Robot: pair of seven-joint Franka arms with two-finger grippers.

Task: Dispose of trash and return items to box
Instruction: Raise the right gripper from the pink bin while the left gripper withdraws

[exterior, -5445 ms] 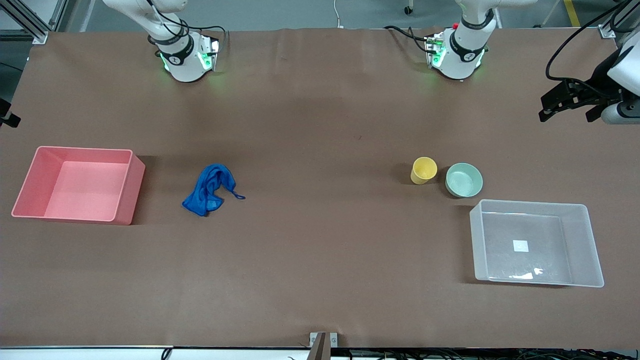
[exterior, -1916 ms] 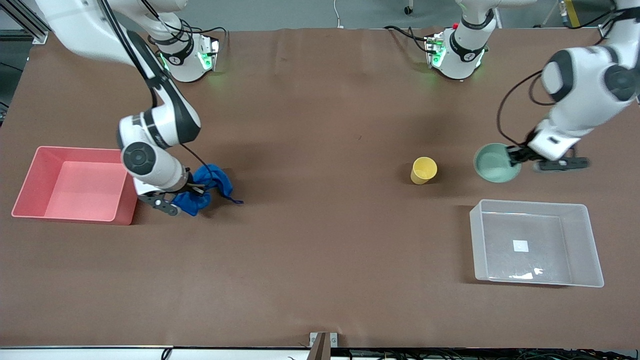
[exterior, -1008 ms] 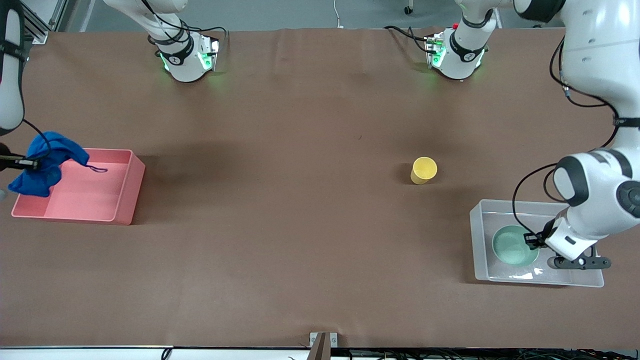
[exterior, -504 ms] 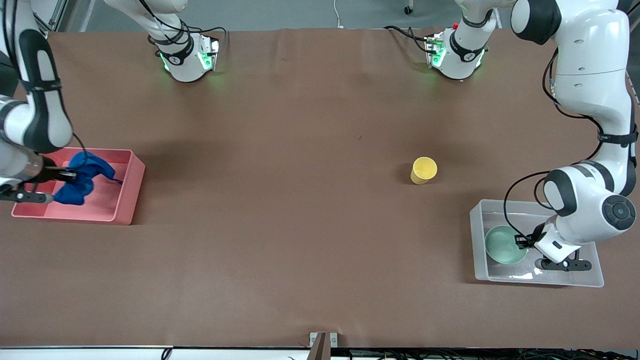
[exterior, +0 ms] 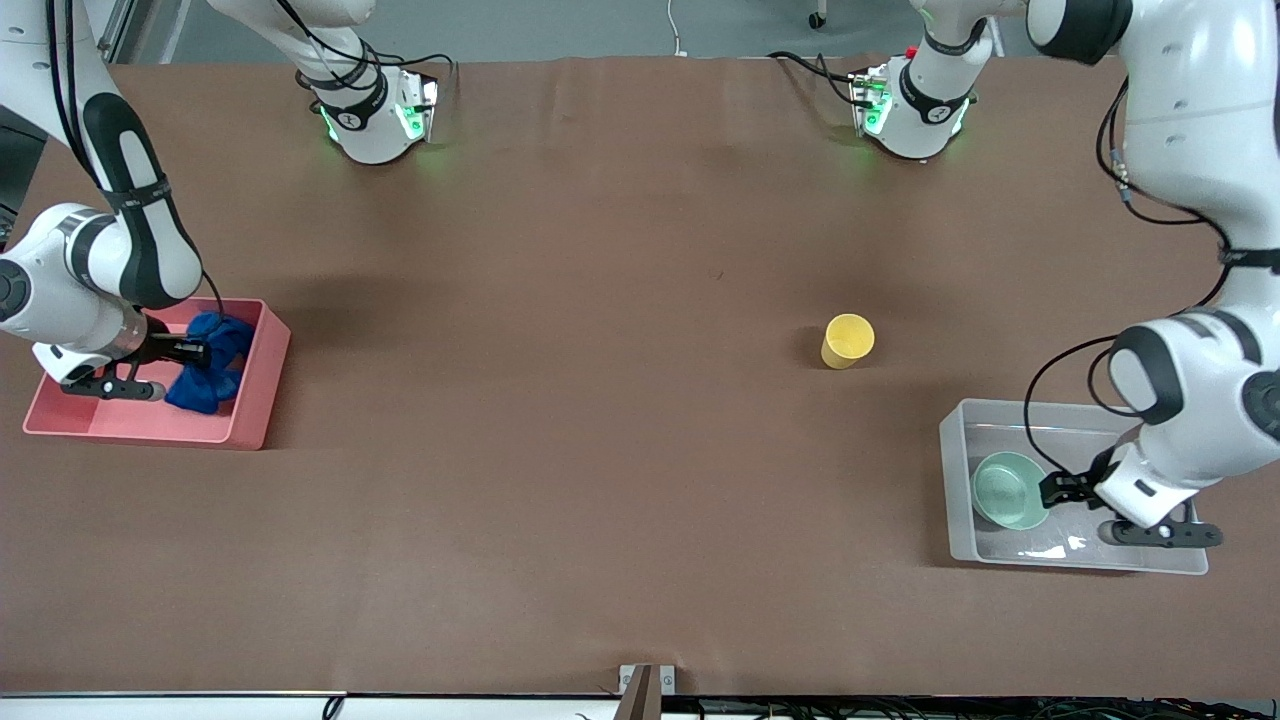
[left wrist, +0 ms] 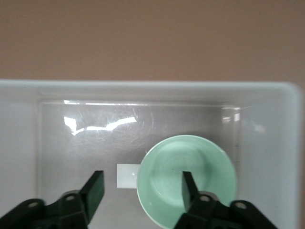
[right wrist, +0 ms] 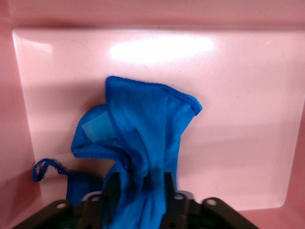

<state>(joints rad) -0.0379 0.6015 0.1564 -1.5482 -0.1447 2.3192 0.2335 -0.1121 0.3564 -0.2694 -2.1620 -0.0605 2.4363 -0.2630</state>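
At the frame's left, the right gripper [exterior: 178, 352] is letting go of the blue rag [exterior: 208, 362] inside the pink bin [exterior: 255, 400], while lower right the left gripper [exterior: 1052, 489] stands spread around the mint bowl's [exterior: 1008, 489] rim in the clear box [exterior: 960, 425].

Bins, rectangular: two, being one pink bin [exterior: 255, 385] and one translucent clear-white box [exterior: 955, 440]. Cloth: one royal-blue rag [exterior: 208, 362]. Cups: one, yellow cup [exterior: 848, 340]. Bowls: one, pale mint-green bowl [exterior: 1008, 489]. Labels: one small white label [left wrist: 126, 175] on the box bottom. Robot arms: two, each with one two-finger gripper, namely right gripper [exterior: 185, 368] and left gripper [exterior: 1062, 505]. Table: one, brown-covered table [exterior: 600, 450].
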